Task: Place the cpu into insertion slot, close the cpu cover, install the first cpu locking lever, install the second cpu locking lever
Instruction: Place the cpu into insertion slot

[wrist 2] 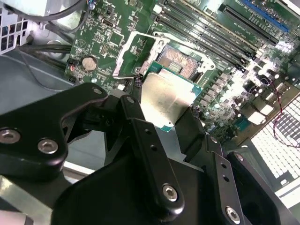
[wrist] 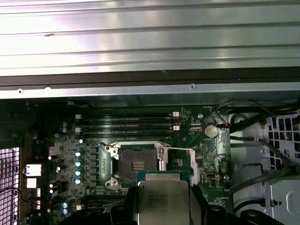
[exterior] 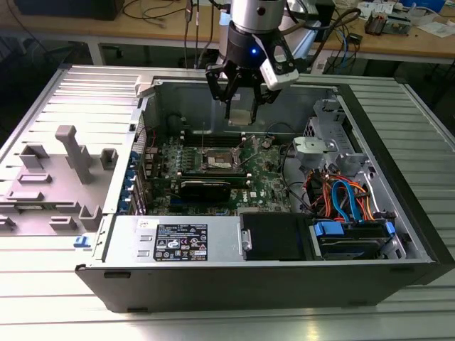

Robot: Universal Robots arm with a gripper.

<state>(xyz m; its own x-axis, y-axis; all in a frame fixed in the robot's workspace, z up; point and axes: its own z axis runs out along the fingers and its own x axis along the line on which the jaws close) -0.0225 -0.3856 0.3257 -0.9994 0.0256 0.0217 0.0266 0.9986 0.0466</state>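
1. Claw [exterior: 240, 105] hung above the open computer case [exterior: 249, 288], its black fingers [wrist 2: 145, 136] closed on the cpu [wrist 2: 168, 101]. The chip was clear of the board, gripped by two opposite edges, with its dull silver top showing in both wrist views.
2. The insertion slot [wrist: 137, 161] lay below the claw and a little to one side of the chip. In the exterior view it sat lower and towards the exterior view's left of the claw, near the middle of the green board [exterior: 266, 186]. By my judgement the chip was not directly over it.
3. Being square, the cpu had no long axis to speak of. In the first wrist view its edges ran about parallel with the slot's silver rim, so the turn looked close to right while the position looked offset.
4. The cpu cover [wrist 2: 121, 58] stood swung open just beside the slot, green board showing through its window. The slot's dark centre was bare.
5. Long black memory slots [wrist: 126, 123] ran just beside the slot along one edge. Orange and blue cables [exterior: 341, 195] lay well apart from it, towards the case's end at the exterior view's right.
6. The case rested on a ribbed metal worktop [exterior: 419, 121] with its side open. Nothing stood over the board but the claw, so there looked to be free room above the slot.
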